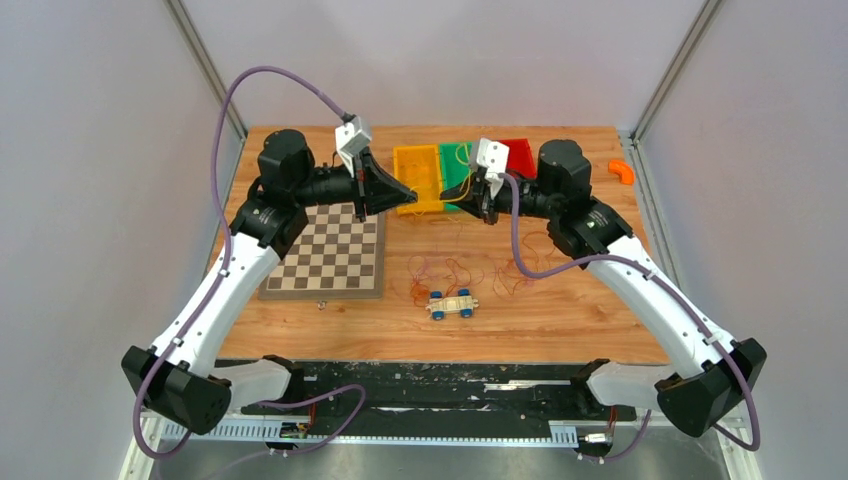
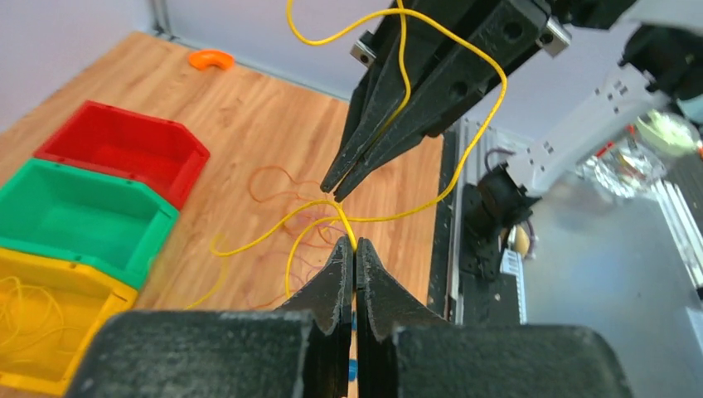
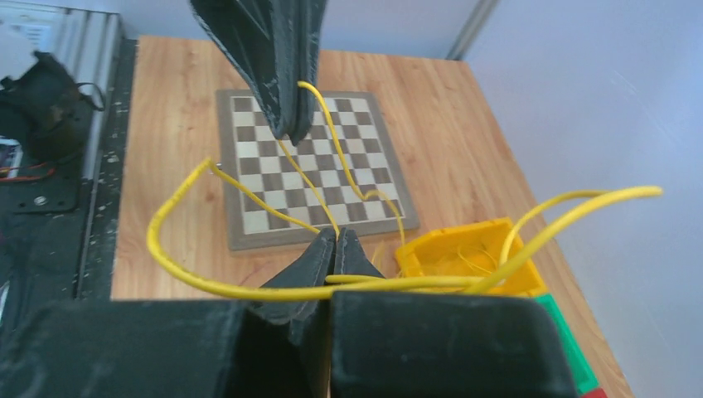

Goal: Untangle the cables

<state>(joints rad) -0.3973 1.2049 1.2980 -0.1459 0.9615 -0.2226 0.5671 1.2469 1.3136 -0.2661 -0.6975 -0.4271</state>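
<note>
My left gripper [image 2: 355,245] and right gripper [image 3: 336,234] both pinch one yellow cable [image 3: 151,236], held up. Yellow bin [image 1: 396,180] holds some strands; orange-red tangle [image 1: 450,270] mid-table is left.

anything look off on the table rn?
Mildly. A toy car sits right by the loose orange-red cables, and is likely to get in the way. A stray orange piece lies at the far right corner. Nothing looks spilled or damaged.

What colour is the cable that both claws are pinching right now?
The cable is yellow. It shows best in the right wrist view.
</note>
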